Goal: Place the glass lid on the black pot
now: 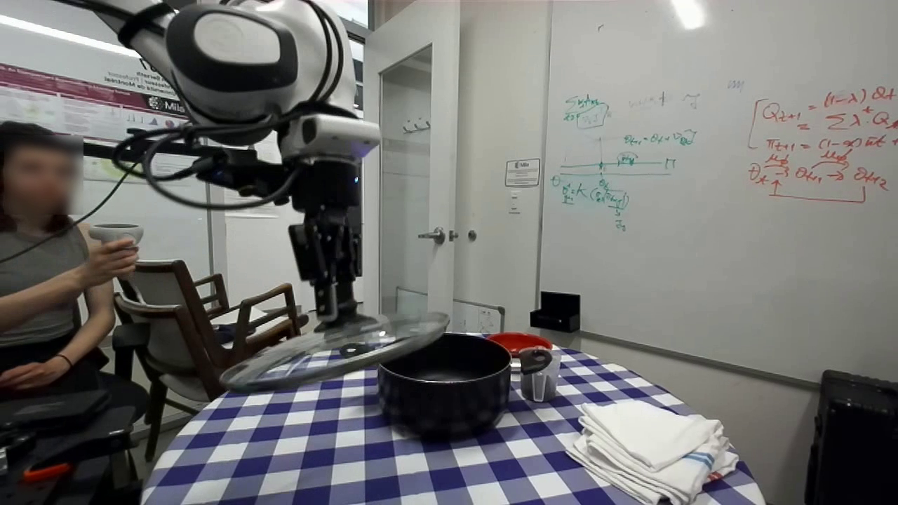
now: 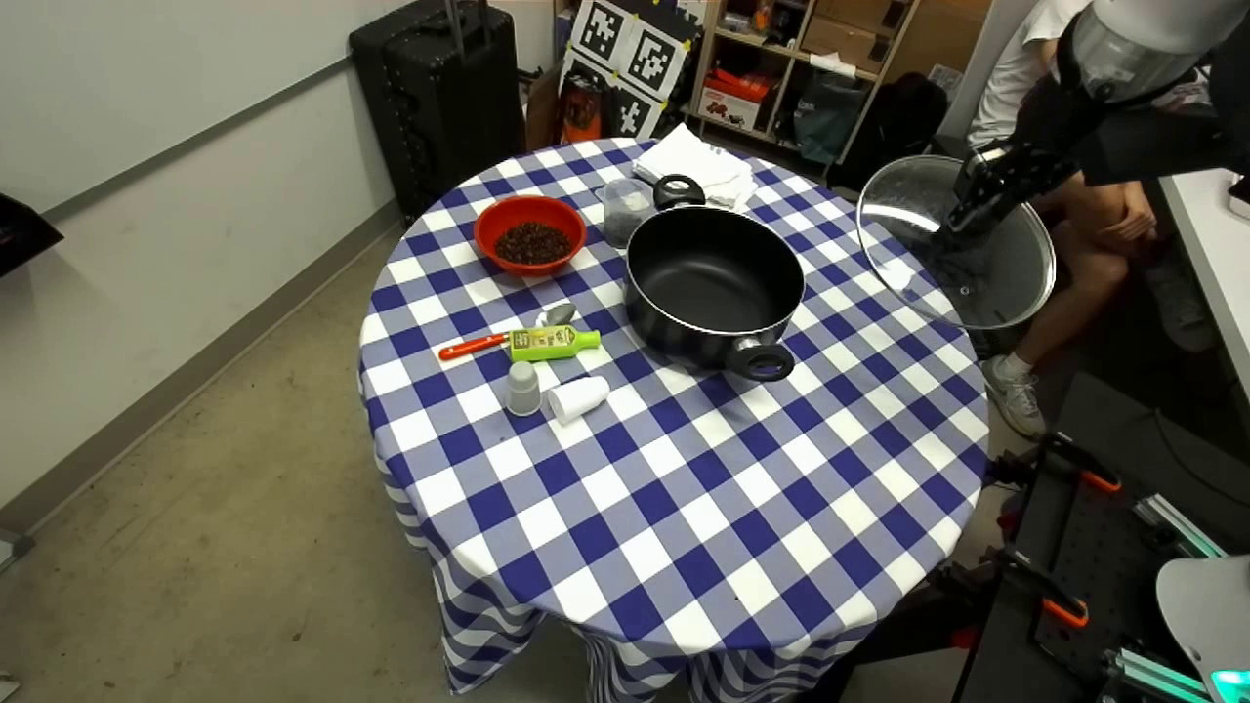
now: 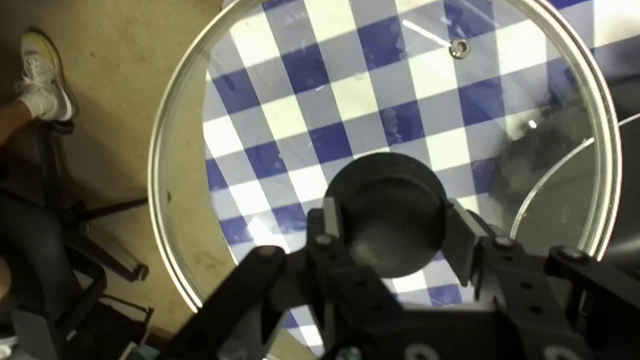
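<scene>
I have the gripper [image 3: 395, 227] clamped on the round, matt black knob [image 3: 385, 172] of the glass lid [image 2: 996, 278], a jaw to each side; the lid hangs in the air beside the black pot [image 1: 443, 407]. It is clear glass, a wide shallow disc with a thin bright rim [image 3: 154, 175] and a small metal-ringed vent [image 3: 459, 48]. Through it, in the wrist view, I see the blue-and-white checked tablecloth [image 2: 703, 508], overlaid with faint smudges and streaks of glare. In an exterior view the lid [image 1: 309, 361] sits tilted, its edge toward the pot the higher one. The pot is broad, round and straight-sided, dark and smooth inside, with two looped handles [image 2: 757, 353]. Near it are a red bowl [image 2: 493, 220] of coarse dark-brown bits, a see-through cup [image 1: 540, 386] and a soft, creased stack of white cloth [image 1: 652, 445].

In the wrist view the gripper itself covers much of the lid's lower part, and the pot runs off the right edge. In an exterior view the lid's higher edge [image 1: 431, 324] crosses in front of the pot's rim, so I cannot judge the gap between them. The arm [image 1: 259, 63] is cut off in both exterior views. I cannot read the label on the green bottle [image 2: 552, 344], and the cup's contents are too blurred to name.
</scene>
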You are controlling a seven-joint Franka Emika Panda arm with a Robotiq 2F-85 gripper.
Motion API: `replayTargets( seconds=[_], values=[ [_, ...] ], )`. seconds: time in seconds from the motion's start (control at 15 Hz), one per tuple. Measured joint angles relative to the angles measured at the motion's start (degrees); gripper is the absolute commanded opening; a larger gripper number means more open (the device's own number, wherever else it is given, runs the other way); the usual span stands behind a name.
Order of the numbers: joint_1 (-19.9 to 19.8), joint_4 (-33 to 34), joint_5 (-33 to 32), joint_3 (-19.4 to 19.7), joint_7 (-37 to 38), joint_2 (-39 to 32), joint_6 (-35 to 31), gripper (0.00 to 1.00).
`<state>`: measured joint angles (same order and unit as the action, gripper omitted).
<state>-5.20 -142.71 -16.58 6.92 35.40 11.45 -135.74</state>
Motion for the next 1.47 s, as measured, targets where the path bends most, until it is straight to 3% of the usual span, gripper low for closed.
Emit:
replayTargets(
  seconds=[0.33, 0.8, 1.13, 1.47],
  values=[
    [2.7, 13.9, 2.3, -6.4, -10.4, -2.5, 5.9, 0.25],
    [6.5, 33.6, 10.2, -9.2, -27.5, -22.1, 6.5, 0.25],
    [6.8, 43.8, 10.9, -9.5, -33.1, -34.0, 7.9, 0.25],
    [6.8, 48.8, 10.9, -9.5, -34.5, -39.6, 9.8, 0.25]
  ],
)
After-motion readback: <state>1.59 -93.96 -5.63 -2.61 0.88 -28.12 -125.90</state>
